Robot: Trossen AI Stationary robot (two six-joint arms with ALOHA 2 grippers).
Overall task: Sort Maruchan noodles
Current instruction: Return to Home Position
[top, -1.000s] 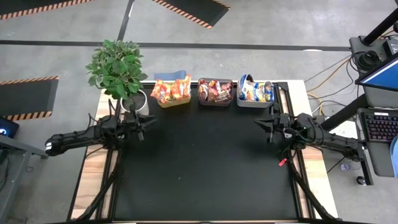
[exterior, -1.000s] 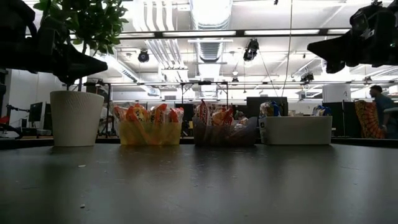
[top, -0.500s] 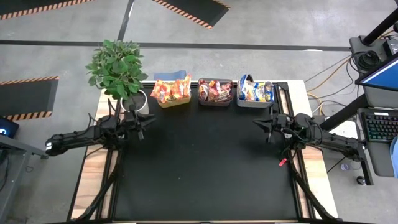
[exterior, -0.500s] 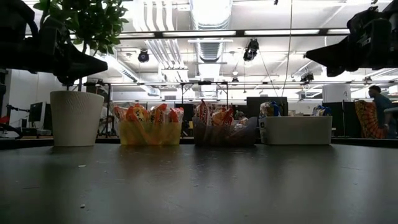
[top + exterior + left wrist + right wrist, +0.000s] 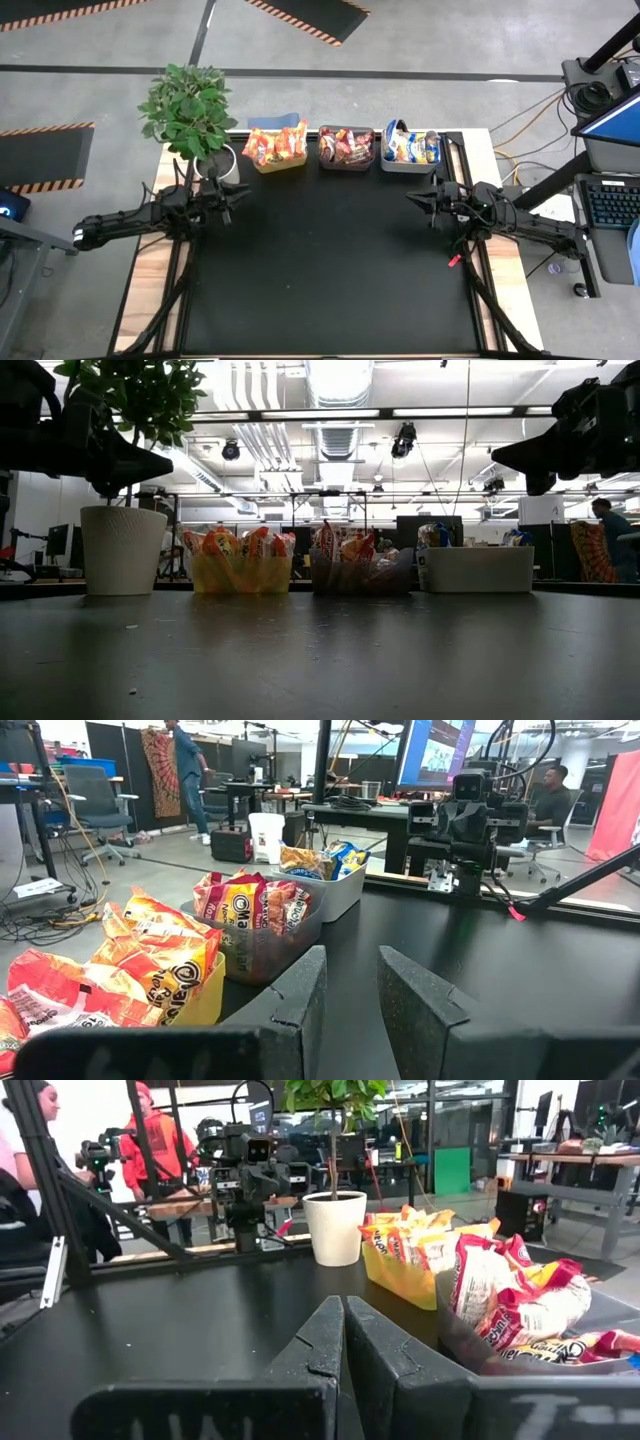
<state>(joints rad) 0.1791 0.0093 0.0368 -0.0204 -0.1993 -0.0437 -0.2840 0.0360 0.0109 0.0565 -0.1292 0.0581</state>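
High view: with all Maruchan noodles [image 5: 275, 145] binned by colour, the left pincer [image 5: 243, 192], parted, and right pincer [image 5: 411, 197], closed empty, hang idle either side of the bins [image 5: 346, 166].

Both arms are slim and near-black: the left arm [image 5: 130, 222] and the right arm [image 5: 530, 228] are tubular links joined by bulkier housings, with thin dark cables looping alongside. A pale band [image 5: 78, 237] rings the left arm's rear end, and a small red tag [image 5: 455, 260] shows by the right arm. The left gripper [image 5: 350, 960] and right gripper [image 5: 343, 1305] carry matte black, wedge-shaped plastic fingers [image 5: 425, 1005] with stepped, angular edges; a faint pale scrawl marks the right gripper's body
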